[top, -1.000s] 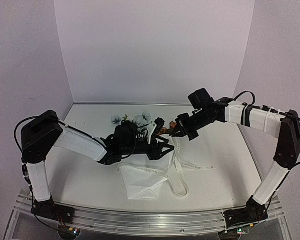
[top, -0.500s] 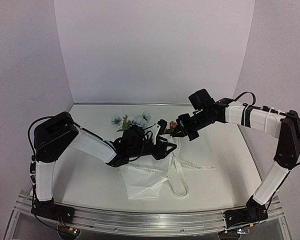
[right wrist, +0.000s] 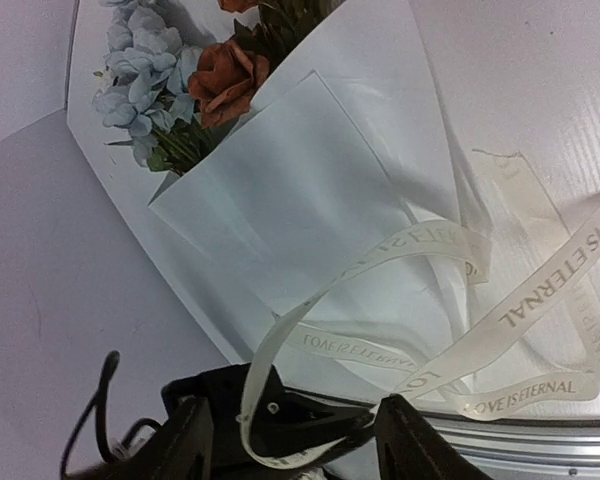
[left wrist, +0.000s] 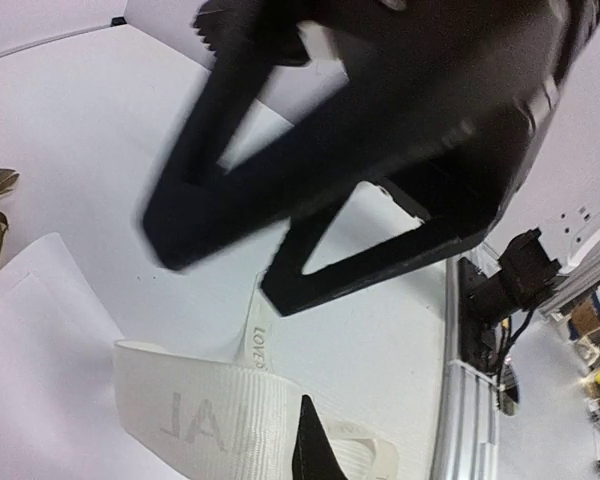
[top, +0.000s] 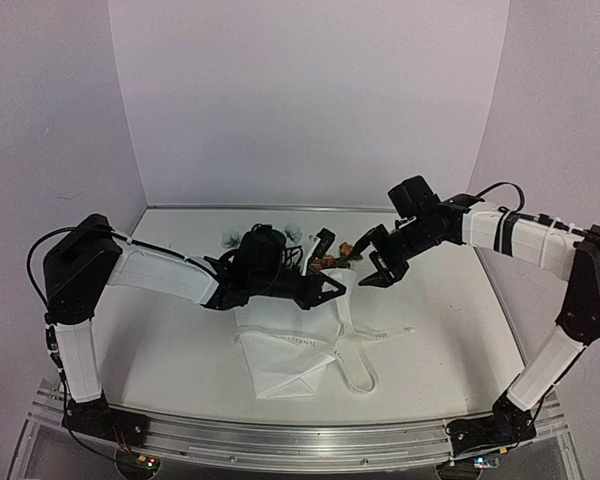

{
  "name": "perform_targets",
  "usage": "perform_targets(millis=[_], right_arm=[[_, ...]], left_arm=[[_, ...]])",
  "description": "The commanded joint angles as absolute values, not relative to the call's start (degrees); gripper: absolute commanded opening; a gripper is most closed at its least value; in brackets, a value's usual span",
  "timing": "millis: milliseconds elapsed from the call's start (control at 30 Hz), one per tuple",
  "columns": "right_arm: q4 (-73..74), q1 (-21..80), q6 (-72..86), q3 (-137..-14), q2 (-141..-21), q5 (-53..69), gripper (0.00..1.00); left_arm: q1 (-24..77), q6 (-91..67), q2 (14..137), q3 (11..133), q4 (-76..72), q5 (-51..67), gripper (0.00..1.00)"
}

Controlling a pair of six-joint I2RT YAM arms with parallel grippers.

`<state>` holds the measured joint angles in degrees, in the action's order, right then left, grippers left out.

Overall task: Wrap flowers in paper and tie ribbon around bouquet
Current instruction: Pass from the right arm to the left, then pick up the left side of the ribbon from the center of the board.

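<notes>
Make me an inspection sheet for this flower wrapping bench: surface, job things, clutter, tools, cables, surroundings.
Surface: white table, no spills seen.
Job's things: flowers, blue-white and rust blooms, stick out of the paper, which is folded around their stems. The ribbon lies in loose loops over paper and table, no knot seen.
Clutter: nothing seen.
Tools: left tool shut at the paper's top edge, with the ribbon running up to it; whether it grips the ribbon is unclear. Right tool open over the ribbon.
Cables: black cable loops above the right arm, another at the left shoulder.
Surroundings: plain pale walls, metal rail along the near edge.
</notes>
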<state>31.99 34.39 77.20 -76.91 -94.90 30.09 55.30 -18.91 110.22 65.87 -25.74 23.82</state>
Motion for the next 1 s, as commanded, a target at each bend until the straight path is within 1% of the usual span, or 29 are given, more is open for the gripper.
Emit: perform_targets(millis=[0,100,200,333,433,633,833,967], right_arm=[[41.39,34.01,58.30,-72.59,-85.34,24.65,0.64],[44.20,34.38,50.02,-66.60,-79.13,19.97,0.68],[47.17,36.68,43.06,-61.00,-73.98,14.87,0.68],[47.60,42.43,38.62,-55.44,-72.69,8.14,0.67],[47.24,46.45,37.04,-54.69,-75.56,3.88,0.66],[43.68,53.07,37.34,-56.54,-84.51,0.39,0.64],[40.61,57.58,39.25,-58.19,-92.03,-2.16,0.64],[39.83,58.03,41.25,-58.78,-95.86,-2.15,0.55]], left_arm=[[49.95,-28.38,106.47,71.32,-16.01,39.25,0.00],[46.70,-33.47,106.34,73.30,-13.18,48.36,0.00],[44.93,-34.65,105.67,75.51,-7.74,54.12,0.00],[43.17,-35.32,106.68,80.57,4.95,60.83,0.00],[41.71,-37.67,106.05,81.48,7.31,65.08,0.00],[38.97,-41.87,103.49,81.41,10.17,71.42,0.00],[36.70,-37.83,104.43,83.42,18.63,72.56,0.00],[36.31,-37.35,105.37,85.15,19.87,73.41,0.00]])
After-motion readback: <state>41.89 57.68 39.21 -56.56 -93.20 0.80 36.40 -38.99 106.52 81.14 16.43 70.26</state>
